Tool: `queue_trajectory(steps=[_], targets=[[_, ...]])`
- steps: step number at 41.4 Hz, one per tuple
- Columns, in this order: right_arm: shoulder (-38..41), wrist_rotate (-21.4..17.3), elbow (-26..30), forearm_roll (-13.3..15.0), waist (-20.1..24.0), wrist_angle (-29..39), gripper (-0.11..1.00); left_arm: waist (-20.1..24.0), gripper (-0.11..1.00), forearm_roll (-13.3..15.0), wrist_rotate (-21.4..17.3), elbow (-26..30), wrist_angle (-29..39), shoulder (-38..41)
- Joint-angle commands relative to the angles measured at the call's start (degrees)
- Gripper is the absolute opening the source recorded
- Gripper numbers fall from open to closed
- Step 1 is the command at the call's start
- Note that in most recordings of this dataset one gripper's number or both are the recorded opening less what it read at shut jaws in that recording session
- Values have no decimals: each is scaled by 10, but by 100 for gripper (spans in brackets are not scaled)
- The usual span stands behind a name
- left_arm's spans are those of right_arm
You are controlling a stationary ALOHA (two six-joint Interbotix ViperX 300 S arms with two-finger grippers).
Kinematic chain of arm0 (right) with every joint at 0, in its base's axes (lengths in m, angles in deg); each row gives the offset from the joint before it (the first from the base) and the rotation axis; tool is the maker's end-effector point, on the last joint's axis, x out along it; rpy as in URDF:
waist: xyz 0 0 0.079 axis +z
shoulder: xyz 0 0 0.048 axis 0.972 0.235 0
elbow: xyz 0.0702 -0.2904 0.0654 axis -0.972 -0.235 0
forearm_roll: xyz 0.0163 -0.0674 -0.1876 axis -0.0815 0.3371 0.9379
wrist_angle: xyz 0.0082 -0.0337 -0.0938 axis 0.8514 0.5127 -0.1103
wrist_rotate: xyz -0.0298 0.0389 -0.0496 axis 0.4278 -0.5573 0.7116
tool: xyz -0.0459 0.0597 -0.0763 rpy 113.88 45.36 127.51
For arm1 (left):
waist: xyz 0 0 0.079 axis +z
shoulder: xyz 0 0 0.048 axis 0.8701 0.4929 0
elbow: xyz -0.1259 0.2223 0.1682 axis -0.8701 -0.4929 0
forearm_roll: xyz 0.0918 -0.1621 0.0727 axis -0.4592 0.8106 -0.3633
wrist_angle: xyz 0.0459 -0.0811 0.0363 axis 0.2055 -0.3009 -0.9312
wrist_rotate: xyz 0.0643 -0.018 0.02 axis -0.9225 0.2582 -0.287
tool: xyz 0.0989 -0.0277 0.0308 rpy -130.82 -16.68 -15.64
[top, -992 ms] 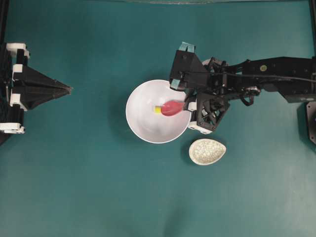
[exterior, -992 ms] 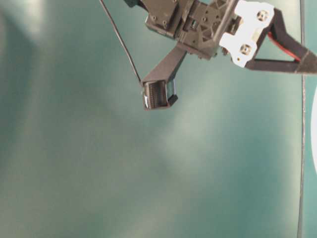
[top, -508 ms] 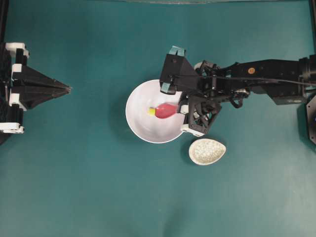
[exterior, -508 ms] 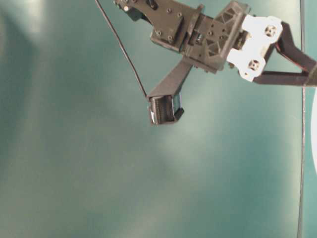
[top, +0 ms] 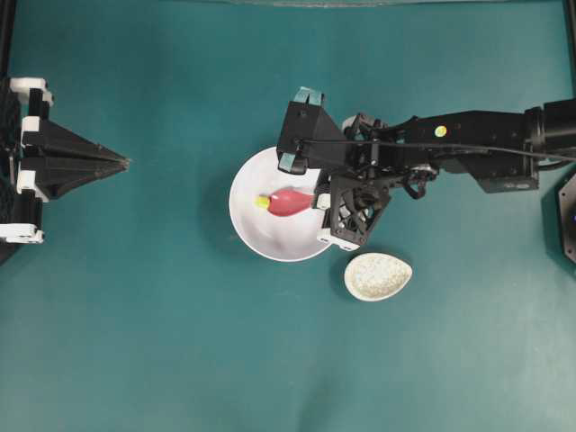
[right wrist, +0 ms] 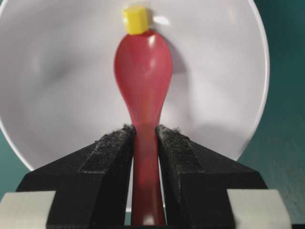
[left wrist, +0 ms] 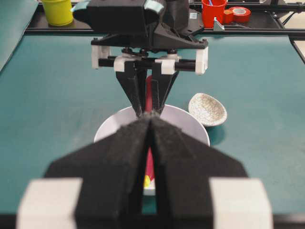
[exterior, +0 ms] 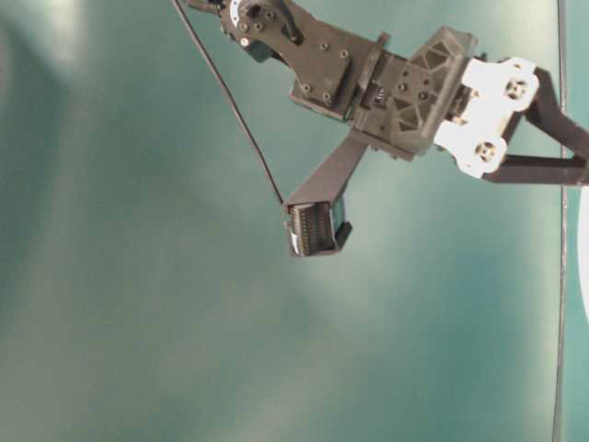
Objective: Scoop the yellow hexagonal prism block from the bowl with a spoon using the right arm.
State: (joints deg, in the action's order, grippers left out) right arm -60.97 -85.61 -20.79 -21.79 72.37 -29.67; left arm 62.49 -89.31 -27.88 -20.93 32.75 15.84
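Here the right gripper point(right wrist: 145, 143) is clenched on the handle of the spoon point(right wrist: 143, 76), one finger on each side. The scoop reaches into the bowl point(top: 247, 225) and its front tip touches the yellow hexagonal prism block point(right wrist: 137, 19). The block sits on the bowl's inner wall, just past the spoon's tip and not inside the scoop. The left gripper point(top: 126, 163) hangs well apart at the table's left side, its fingers pressed together on nothing. A speckled spoon rest point(top: 377, 276) lies beside the bowl.
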Motion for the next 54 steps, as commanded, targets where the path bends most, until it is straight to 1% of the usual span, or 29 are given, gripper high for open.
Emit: queue_trajectory(steps=[1,28,34,42,54], targets=[[-6,1,15,-4,1,-4,24,1,1,-1,0,11,-5,3],[0,1,27,-5,4,-62,24,2,1,-1,4,14,-5,3],[0,1,27,-5,3,-63,24,1,1,-1,5,15,-5,3],[-11,0,26,-6,4,-64,24,2,1,-1,5,15,-5,3],[-44,-4,4,-5,4,-72,24,2,1,-1,5,15,-5,3]])
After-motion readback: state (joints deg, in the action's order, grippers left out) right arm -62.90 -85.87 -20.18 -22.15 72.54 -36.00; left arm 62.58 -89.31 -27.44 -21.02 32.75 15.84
